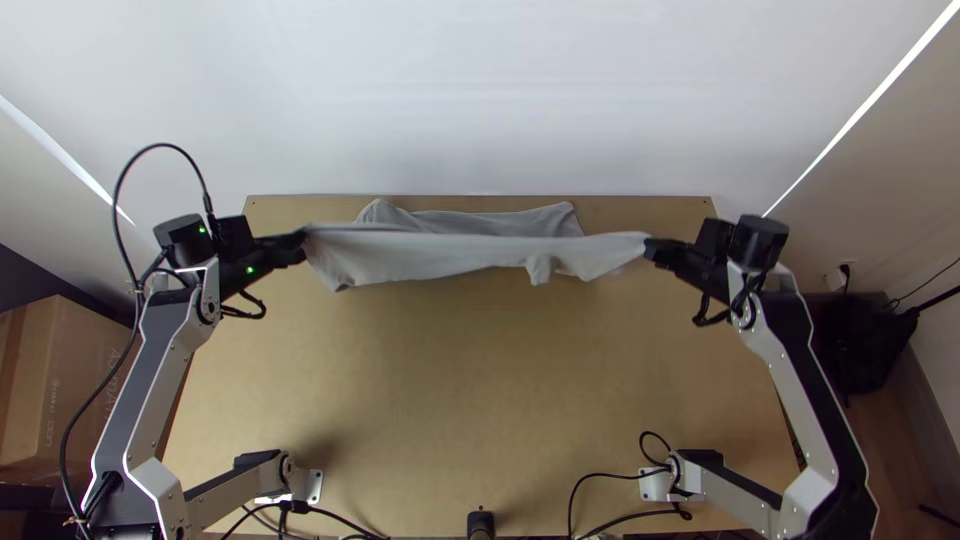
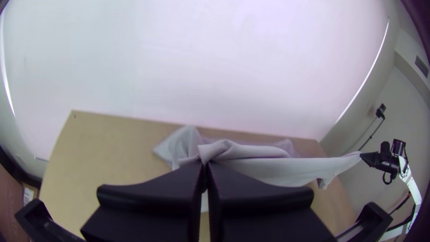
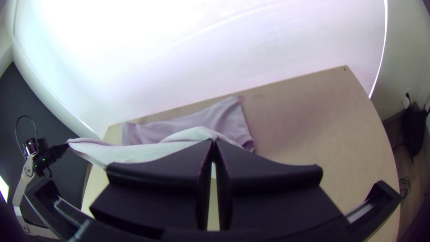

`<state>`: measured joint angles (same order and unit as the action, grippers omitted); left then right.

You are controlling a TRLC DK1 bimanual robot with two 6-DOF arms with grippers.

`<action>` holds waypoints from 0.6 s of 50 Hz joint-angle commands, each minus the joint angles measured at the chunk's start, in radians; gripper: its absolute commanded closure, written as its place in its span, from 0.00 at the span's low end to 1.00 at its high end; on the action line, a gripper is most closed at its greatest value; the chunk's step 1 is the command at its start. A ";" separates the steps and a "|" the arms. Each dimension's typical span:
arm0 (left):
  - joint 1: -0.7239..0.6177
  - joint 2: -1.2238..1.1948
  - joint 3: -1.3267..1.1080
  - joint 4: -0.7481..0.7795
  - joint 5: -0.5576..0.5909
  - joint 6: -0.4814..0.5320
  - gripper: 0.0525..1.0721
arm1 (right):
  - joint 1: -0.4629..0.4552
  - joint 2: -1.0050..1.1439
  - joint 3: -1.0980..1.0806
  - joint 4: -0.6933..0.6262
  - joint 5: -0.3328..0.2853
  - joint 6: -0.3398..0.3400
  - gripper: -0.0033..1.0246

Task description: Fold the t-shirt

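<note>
Top view: left gripper (image 1: 303, 236) and right gripper (image 1: 649, 247) pinch the grey t-shirt (image 1: 430, 256) taut between them, its far part seemingly on the table (image 1: 480, 380), folding unfinished.

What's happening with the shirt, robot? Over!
Left gripper and right gripper shut on the t-shirt. Shirt stretched between them, more of it lying near the wooden table's far edge. No obstacle visible between grippers. Over.

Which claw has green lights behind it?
Left claw, gripping one end of the t-shirt: green lights glow behind it. Right claw, gripping the other end, has none visible.
</note>
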<state>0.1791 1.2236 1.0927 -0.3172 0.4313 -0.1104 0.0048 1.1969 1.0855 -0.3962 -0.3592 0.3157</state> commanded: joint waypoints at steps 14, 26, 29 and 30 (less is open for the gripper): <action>-0.017 0.152 0.355 0.089 -0.163 -0.063 0.98 | -0.012 0.342 0.536 0.065 0.092 -0.038 0.97; -0.035 0.263 0.607 0.086 -0.233 -0.074 0.98 | 0.001 0.517 0.910 0.007 0.120 -0.043 0.97; -0.038 0.271 0.656 0.089 -0.253 -0.074 0.98 | 0.001 0.527 0.973 0.007 0.135 -0.043 0.97; -0.040 0.272 0.673 0.090 -0.264 -0.074 0.98 | 0.001 0.529 0.988 0.008 0.140 -0.041 0.97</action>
<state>0.1310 1.4883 1.6592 -0.2584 0.2325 -0.1616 0.0235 1.7111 1.9579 -0.3988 -0.2760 0.2829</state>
